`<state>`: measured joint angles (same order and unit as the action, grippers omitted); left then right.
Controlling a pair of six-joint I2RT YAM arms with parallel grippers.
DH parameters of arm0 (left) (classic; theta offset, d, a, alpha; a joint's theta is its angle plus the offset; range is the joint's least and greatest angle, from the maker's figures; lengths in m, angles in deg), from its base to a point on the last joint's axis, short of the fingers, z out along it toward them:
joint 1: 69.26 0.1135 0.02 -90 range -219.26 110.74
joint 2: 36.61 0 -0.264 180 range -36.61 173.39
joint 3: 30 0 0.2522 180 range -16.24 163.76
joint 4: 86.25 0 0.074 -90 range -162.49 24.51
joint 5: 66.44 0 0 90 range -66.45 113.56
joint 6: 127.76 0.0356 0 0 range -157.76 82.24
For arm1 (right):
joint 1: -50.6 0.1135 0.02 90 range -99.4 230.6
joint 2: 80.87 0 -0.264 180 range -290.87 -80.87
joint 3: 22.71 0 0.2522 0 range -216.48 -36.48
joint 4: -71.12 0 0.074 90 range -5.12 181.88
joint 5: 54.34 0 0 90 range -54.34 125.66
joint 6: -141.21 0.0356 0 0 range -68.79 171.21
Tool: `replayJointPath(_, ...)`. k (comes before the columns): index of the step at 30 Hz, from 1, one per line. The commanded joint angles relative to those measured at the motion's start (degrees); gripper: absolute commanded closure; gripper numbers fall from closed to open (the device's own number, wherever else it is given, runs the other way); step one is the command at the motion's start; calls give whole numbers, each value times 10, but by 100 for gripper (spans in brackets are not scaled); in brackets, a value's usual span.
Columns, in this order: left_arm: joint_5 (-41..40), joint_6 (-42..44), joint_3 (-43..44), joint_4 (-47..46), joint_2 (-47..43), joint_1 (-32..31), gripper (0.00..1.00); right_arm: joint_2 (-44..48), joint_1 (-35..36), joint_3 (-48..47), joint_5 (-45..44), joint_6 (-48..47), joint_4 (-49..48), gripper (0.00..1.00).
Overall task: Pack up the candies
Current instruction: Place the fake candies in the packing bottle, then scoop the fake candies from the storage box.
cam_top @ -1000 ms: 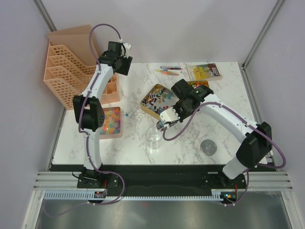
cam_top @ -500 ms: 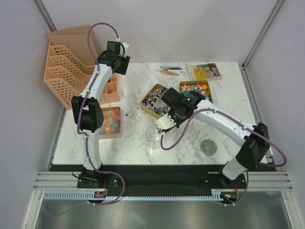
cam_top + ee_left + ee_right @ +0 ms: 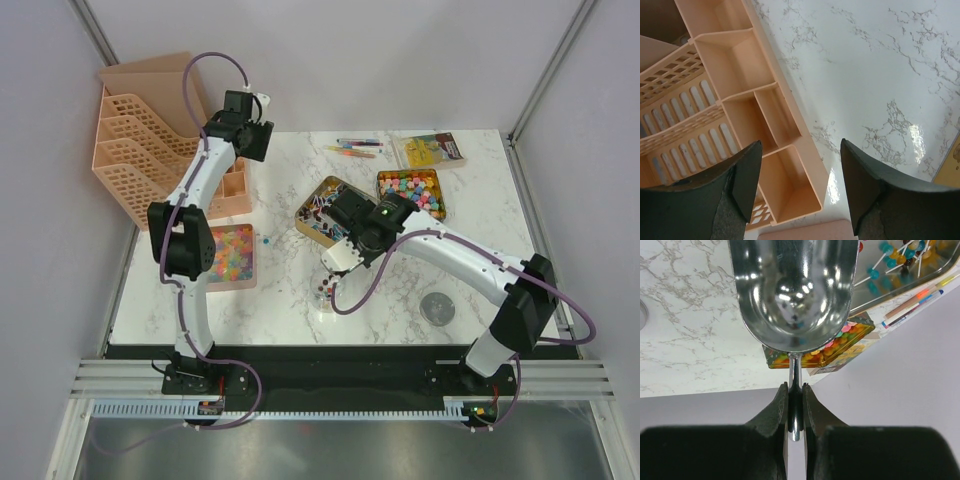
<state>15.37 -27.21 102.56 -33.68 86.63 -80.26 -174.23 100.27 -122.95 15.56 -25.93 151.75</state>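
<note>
Scoop (image 3: 795,290) tipped over the cup (image 3: 316,300) within the second, now empty in the clenched jaws of my right gripper (image 3: 795,399); dark candies (image 3: 324,289) show in the cup, one load packed; my left gripper (image 3: 800,185) hangs released, holding nothing

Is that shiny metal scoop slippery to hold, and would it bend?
Probably stiff: the shiny silver metal scoop has a deep, even bowl shape. Likely slippery: its thin handle looks polished smooth where the right gripper pinches it. It might twist in that grip, since the wide bowl sits well beyond the narrow handle.
</note>
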Motion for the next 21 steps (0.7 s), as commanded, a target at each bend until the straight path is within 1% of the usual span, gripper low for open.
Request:
replayJointPath(1, 15, -18, -16, -38, -51, 1, 29, -2, 10, -26, -35, 15, 7, 100)
replayJointPath(8, 17, -19, -25, -50, -54, 1, 29, 6, 23, -27, -52, 13, 9, 100)
replayJointPath(13, 35, -25, -24, -52, -55, 1, 30, 11, 24, -60, -49, 29, 1, 100)
replayJointPath(16, 62, -30, -26, -51, -56, 1, 32, 7, 0, -85, -44, 35, -10, 99)
replayJointPath(19, 95, -39, -29, -52, -56, 1, 33, -9, -59, -105, -52, 40, -21, 100)
replayJointPath(20, 103, -40, -29, -51, -56, 0, 34, -20, -97, -109, -56, 38, -24, 100)
replayJointPath(21, 122, -42, -31, -51, -56, 0, 34, -28, -117, -114, -69, 35, -34, 100)
